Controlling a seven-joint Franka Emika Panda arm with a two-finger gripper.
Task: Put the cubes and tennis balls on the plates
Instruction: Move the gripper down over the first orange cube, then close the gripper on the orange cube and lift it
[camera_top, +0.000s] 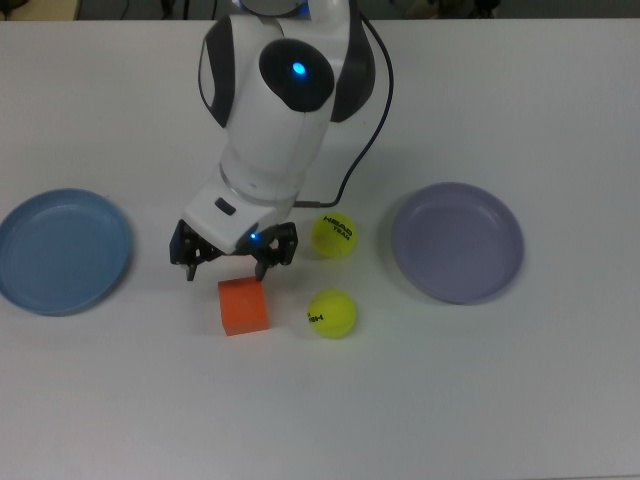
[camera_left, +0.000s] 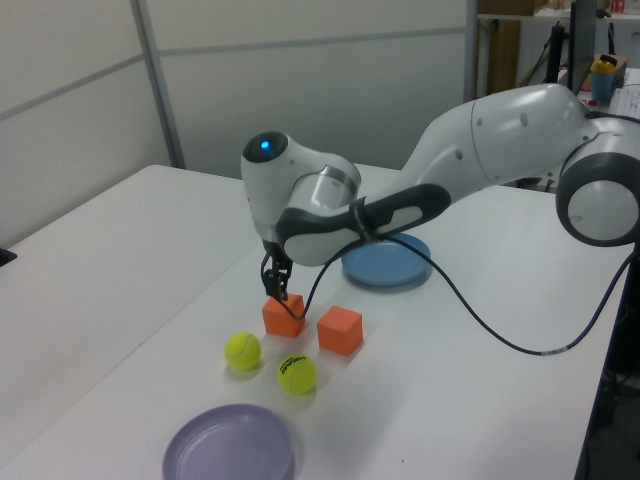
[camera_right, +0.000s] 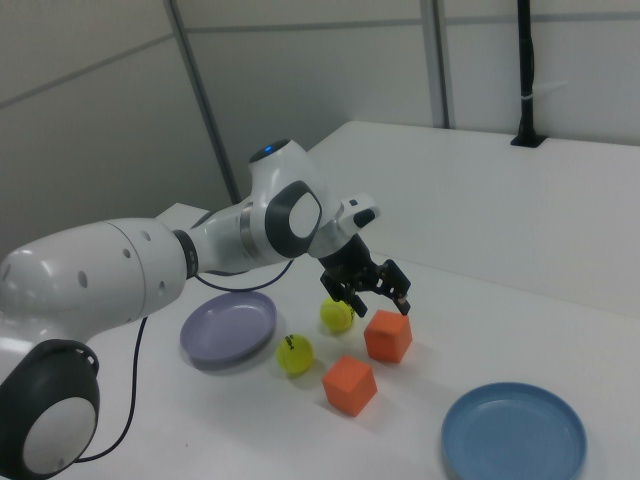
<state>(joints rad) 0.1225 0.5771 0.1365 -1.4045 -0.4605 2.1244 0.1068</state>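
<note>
My gripper (camera_right: 370, 297) hangs open just above one orange cube (camera_right: 388, 336), its fingers spread wider than the cube and not touching it. In the left view the gripper (camera_left: 280, 291) sits right over this cube (camera_left: 284, 316). In the top view the gripper (camera_top: 226, 268) and hand hide the second orange cube (camera_top: 243, 306); the first lies just below them. Two yellow-green tennis balls (camera_top: 334, 235) (camera_top: 332, 312) lie to the top view's right of the cubes. The light blue plate (camera_top: 62, 250) is at the top view's left and the lavender plate (camera_top: 458, 242) at its right; both hold nothing.
The white arm (camera_top: 285, 110) reaches in from the top view's upper edge with a black cable (camera_top: 375, 110) looping beside it. In the left view the arm hides part of the blue plate (camera_left: 400, 272). The white table (camera_top: 480, 400) carries nothing else.
</note>
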